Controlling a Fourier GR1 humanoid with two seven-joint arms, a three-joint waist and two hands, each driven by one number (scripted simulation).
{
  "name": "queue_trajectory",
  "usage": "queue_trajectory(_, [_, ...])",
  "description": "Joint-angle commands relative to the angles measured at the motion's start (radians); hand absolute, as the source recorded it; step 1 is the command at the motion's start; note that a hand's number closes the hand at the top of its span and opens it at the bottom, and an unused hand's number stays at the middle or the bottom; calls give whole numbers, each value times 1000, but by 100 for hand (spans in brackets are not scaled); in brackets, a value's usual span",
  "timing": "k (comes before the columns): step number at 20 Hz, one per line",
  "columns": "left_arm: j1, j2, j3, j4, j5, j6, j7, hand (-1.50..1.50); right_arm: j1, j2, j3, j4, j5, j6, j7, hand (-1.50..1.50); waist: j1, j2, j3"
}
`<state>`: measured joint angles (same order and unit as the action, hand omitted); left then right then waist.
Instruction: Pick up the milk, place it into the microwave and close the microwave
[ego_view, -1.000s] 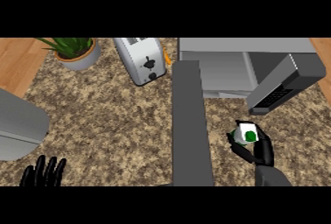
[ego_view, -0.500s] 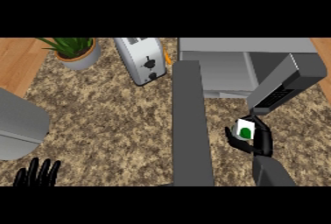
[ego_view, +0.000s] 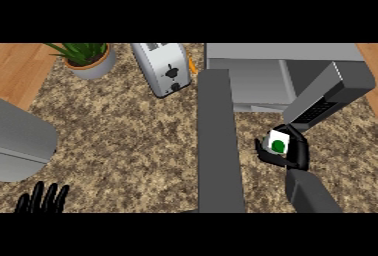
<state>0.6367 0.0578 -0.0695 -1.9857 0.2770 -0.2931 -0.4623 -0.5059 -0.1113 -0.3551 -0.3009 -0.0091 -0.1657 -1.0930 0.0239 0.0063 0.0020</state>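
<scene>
The milk (ego_view: 278, 142) is a small white carton with a green dot. My right hand (ego_view: 289, 156) is curled round it, holding it above the counter just in front of the microwave (ego_view: 255, 80). The microwave's cavity stands open. Its grey door (ego_view: 220, 145) swings out toward me, left of the carton. The dark control panel (ego_view: 325, 102) slants down right above the carton. My left hand (ego_view: 43, 198) rests open at the lower left, fingers up.
A silver toaster (ego_view: 164, 67) stands left of the microwave, with a potted plant (ego_view: 87, 59) further left. A grey rounded object (ego_view: 22, 140) sits at the left edge. The counter (ego_view: 125, 140) is speckled brown stone.
My right hand has carried the milk up and slightly forward, closer to the microwave's opening. The left hand has stayed low at the left.
</scene>
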Motion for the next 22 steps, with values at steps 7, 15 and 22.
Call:
queue_trajectory(7, [8,18,52,-35,71,-20,39,-150,122,26,67,-232,-2,12,5,150,-26,-10,-3])
queue_trajectory(15, [92,-27,-55,-63,-41,-19,10,-150,404,32,191,-681,14,29,207,150,-31,-12,-3])
queue_trajectory(22, [99,-19,-2,-70,9,-18,-11,-150,625,70,333,-1106,2,102,411,150,-31,-12,-3])
